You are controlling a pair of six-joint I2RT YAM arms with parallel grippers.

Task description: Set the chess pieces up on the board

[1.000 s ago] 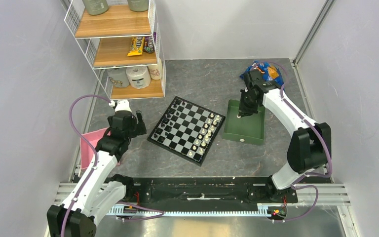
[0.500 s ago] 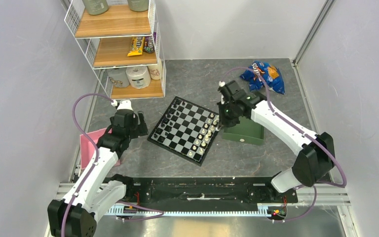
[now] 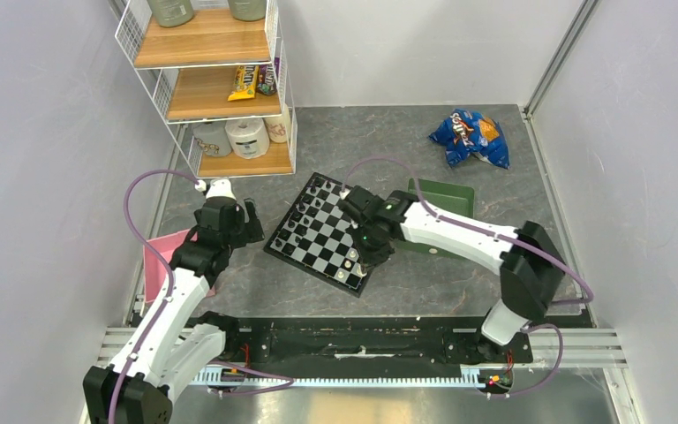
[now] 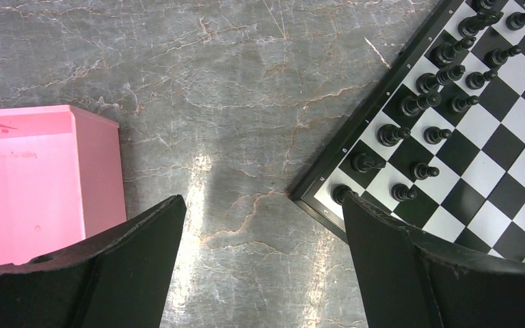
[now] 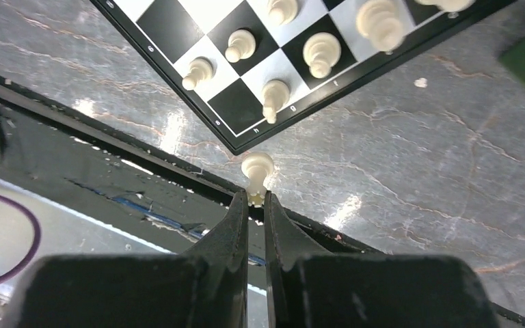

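Note:
The board (image 3: pixel 322 240) lies tilted in the middle of the table, black figures along its left side, cream-white chess pieces (image 3: pixel 364 237) along its right side. My right gripper (image 3: pixel 372 258) hangs over the board's near right corner, shut on a cream-white piece (image 5: pixel 256 174) held by its top above the table just off the board's corner (image 5: pixel 236 145). Several white pieces (image 5: pixel 321 53) stand on the nearest squares. My left gripper (image 3: pixel 245 221) is open and empty left of the board; its fingers (image 4: pixel 137 256) frame bare table beside the board's corner (image 4: pixel 314 198).
A green tray (image 3: pixel 446 199) sits right of the board, partly behind the right arm. A pink box (image 3: pixel 161 256) lies by the left arm, also in the left wrist view (image 4: pixel 34 178). A wire shelf (image 3: pixel 212 79) stands at back left, a blue snack bag (image 3: pixel 470 134) at back right.
My right arm has swung from the green tray leftward across the board's right edge to its near corner, carrying the white piece. The left arm has stayed put.

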